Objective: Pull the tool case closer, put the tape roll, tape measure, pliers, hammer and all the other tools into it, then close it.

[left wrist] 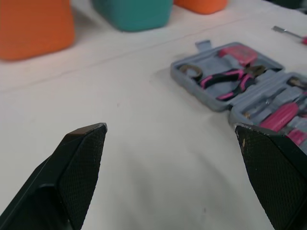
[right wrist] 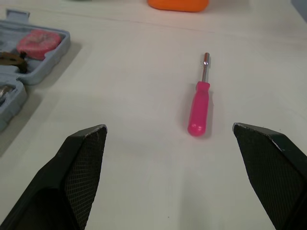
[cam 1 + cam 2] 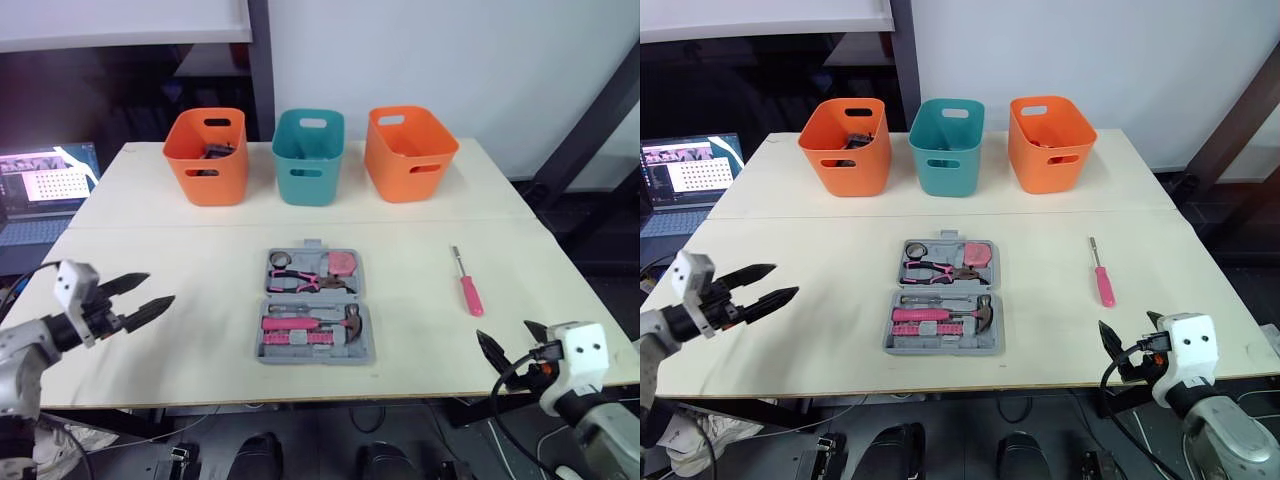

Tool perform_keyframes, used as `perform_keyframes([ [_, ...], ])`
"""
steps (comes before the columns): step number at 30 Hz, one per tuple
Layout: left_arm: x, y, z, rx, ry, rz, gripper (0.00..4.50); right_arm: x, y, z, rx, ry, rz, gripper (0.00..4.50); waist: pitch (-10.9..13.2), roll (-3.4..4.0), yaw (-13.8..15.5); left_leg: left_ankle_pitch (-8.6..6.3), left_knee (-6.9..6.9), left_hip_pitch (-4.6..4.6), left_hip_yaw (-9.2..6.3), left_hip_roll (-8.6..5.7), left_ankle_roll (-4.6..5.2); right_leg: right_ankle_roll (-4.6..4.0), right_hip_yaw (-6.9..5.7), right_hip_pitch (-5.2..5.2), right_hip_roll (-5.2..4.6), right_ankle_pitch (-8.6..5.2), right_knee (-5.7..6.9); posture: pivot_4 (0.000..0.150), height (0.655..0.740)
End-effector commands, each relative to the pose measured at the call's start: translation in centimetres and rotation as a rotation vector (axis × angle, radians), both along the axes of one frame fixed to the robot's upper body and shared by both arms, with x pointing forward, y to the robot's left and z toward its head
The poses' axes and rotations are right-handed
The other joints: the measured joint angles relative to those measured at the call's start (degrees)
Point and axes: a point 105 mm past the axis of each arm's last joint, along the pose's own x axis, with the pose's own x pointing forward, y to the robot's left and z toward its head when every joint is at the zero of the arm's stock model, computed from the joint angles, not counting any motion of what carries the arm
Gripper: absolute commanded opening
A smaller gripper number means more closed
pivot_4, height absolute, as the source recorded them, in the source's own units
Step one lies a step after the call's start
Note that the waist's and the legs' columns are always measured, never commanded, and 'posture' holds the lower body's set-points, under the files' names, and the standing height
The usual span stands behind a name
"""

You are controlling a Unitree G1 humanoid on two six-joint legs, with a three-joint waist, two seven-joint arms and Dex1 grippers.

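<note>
We see our left tool (image 3: 158,288) and right tool (image 3: 505,335) both spread open and empty near the front edge of the counter (image 3: 200,250), the tool case (image 3: 312,354) lying open mid-counter, the pink screwdriver (image 3: 468,288) well apart to its right.

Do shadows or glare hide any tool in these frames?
Left eye view: even light, tool case and screwdriver unobscured, no glare. Right wrist view: only a faint shadow beside the screwdriver. Left wrist view: soft shadow along the case's edge.
</note>
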Motion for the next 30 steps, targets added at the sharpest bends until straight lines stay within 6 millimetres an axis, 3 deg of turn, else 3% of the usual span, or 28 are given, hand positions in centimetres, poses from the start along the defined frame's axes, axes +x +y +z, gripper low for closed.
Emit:
perform_keyframes([
  [1,1.3,-3.3,3.1,0.02,-0.06,-0.142,4.5,-0.1,0.8,1.7,0.004,-0.056,0.004,4.45,0.01,0.01,-0.01,0.02,0.0,-0.01,0.0,0.0,0.03,0.0,0.0,0.01,0.0,0.0,-0.01,0.15,0.74],
  [6,3.6,-9.7,6.2,0.07,-0.092,-0.36,4.5,-0.6,1.4,2.6,-0.013,-0.035,-0.04,4.45,0.01,0.0,0.11,0.12,0.04,-0.16,-0.03,-0.04,0.19,0.03,-0.02,0.21,0.06,0.0,0.02,0.15,0.74],
  [12,3.6,-13.5,6.8,0.147,-0.076,-0.511,4.5,0.4,2.6,2.3,-0.06,0.066,-0.06,4.45,0.03,-0.03,-1.12,0.13,0.07,-0.09,-0.05,-0.05,0.22,0.11,0.06,0.13,0.1,-0.03,0.29,0.15,0.74],
  [15,3.4,-14.3,6.5,0.173,-0.076,-0.534,4.5,1.7,2.4,2.2,-0.15,0.131,-0.072,4.45,0.06,0.0,-1.42,0.13,0.17,-0.09,-0.26,-0.05,0.22,0.12,0.05,0.11,0.2,-0.06,0.42,0.15,0.74],
  [17,3.2,-14.7,6.6,0.169,-0.079,-0.529,4.5,2.7,2.2,2.3,-0.116,0.172,-0.064,4.45,0.1,-0.06,-1.42,0.13,0.28,-0.12,-0.27,-0.05,0.22,0.11,0.06,0.13,0.2,-0.06,0.44,0.15,0.74],
  [23,1.5,-14.6,5.6,0.182,-0.037,-0.506,4.5,8.0,0.4,3.4,-0.082,0.296,-0.051,4.45,0.32,-0.08,-1.38,0.08,0.49,-0.18,-0.27,-0.06,0.3,0.1,0.11,0.19,0.2,-0.05,0.44,0.15,0.74],
  [30,-0.1,-13.5,5.2,0.168,-0.031,-0.427,4.5,13.0,-2.6,1.8,-0.01,0.435,-0.115,4.45,0.46,-0.03,-1.43,0.07,0.52,-0.25,-0.3,-0.07,0.32,0.13,0.11,0.18,0.25,-0.05,0.47,0.15,0.74],
])
